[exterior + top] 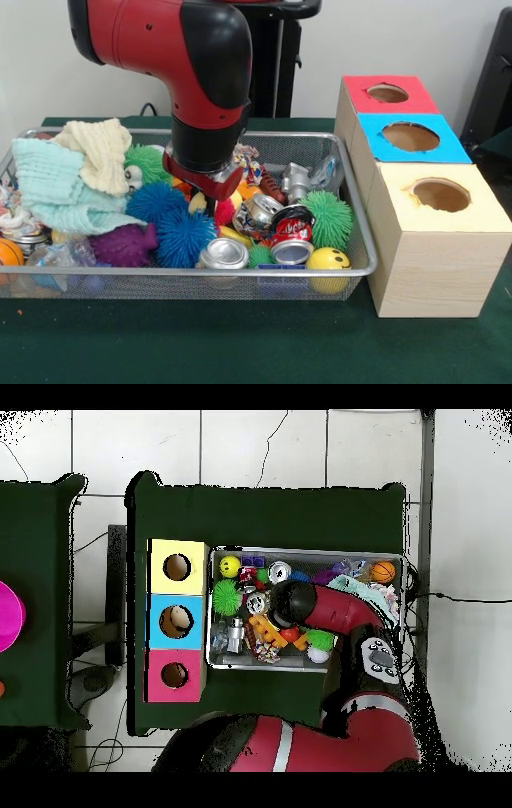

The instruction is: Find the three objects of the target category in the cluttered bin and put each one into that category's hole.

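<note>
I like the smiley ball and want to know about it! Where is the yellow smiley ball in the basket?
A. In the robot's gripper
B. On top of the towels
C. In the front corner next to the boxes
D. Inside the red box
C: the front view shows the yellow smiley ball lying in the wire basket's front corner, beside the yellow-topped box.

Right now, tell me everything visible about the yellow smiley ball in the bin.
The smiley ball is a round, smooth-looking yellow ball with a black smiling face turned toward the front camera. It sits whole in the mesh bin's front corner nearest the wooden boxes, against the wire wall. A green spiky ball lies just behind it and an upturned can beside it. In the overhead view it shows at the corner by the yellow box.
</note>
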`<action>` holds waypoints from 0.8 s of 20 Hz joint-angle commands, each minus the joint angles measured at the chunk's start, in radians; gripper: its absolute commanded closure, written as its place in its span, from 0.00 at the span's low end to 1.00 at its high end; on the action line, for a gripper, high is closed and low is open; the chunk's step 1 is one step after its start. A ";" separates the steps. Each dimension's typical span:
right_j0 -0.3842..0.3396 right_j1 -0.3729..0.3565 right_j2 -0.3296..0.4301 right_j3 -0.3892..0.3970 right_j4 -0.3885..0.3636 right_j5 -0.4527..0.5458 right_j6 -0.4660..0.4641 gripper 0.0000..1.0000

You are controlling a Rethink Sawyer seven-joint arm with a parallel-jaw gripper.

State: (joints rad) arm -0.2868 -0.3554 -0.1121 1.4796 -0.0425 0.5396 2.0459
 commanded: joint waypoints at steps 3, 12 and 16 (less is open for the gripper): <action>0.020 -0.063 0.061 0.016 0.008 0.140 0.043 1.00; 0.142 -0.288 -0.074 -0.020 -0.001 0.479 0.107 1.00; 0.139 -0.308 -0.075 -0.019 0.011 0.514 0.115 1.00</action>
State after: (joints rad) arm -0.1455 -0.5954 -0.1833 1.4732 -0.0439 0.9417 2.0459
